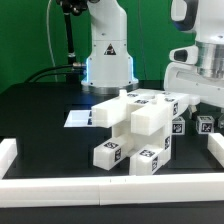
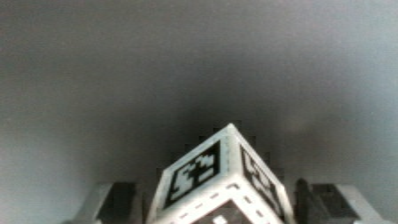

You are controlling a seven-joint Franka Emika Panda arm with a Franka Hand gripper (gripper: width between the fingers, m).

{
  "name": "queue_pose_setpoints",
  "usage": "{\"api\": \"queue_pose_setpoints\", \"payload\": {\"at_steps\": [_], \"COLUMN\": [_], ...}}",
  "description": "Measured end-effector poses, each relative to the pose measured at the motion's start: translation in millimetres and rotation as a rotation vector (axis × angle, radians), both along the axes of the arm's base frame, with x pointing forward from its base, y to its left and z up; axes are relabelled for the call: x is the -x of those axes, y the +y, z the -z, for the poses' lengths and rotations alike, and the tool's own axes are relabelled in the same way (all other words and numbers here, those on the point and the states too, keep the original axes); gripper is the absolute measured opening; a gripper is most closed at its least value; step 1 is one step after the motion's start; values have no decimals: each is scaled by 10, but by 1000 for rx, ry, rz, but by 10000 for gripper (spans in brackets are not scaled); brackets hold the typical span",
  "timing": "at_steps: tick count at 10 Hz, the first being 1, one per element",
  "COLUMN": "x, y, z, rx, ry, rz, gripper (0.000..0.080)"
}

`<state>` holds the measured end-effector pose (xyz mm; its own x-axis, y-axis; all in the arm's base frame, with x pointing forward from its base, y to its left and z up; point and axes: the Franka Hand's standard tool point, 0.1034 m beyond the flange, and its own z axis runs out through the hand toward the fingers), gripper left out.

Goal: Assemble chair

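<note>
Black tabletop (image 1: 40,135) before a green curtain (image 1: 25,40), chair part-built in the middle.
White border rails (image 1: 110,186) edge the near side, the marker board (image 1: 78,118) lies flat to the far left of the work, and the robot's base (image 1: 108,55) stands beyond. The chair (image 1: 140,125) is a blocky cluster of joined tagged slabs and cube-ended legs, seemingly past halfway. Loose tagged pieces (image 1: 205,123) wait on the exterior view's right (so parts remain to fit). The gripper (image 2: 221,205) straddles a loose tagged cube (image 2: 222,175), jaws partly closed; whether its fingers (image 2: 125,200) press it I cannot tell.
</note>
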<state>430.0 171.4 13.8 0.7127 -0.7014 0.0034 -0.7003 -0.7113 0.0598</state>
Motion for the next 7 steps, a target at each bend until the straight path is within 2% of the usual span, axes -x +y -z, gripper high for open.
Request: {"api": "queue_pose_setpoints", "payload": {"at_steps": [1, 2, 3, 5, 6, 7], "x": [-4, -12, 32, 138, 125, 66], "y": [15, 121, 240, 378, 365, 260], "z": [-19, -211, -476, -815, -957, -1113], "rx": [-2, -24, -55, -94, -111, -123], "ry": [-1, -9, -25, -29, -35, -33], "rz": [-1, -11, -22, -43, -58, -103], "gripper": [397, 399, 399, 399, 399, 399]}}
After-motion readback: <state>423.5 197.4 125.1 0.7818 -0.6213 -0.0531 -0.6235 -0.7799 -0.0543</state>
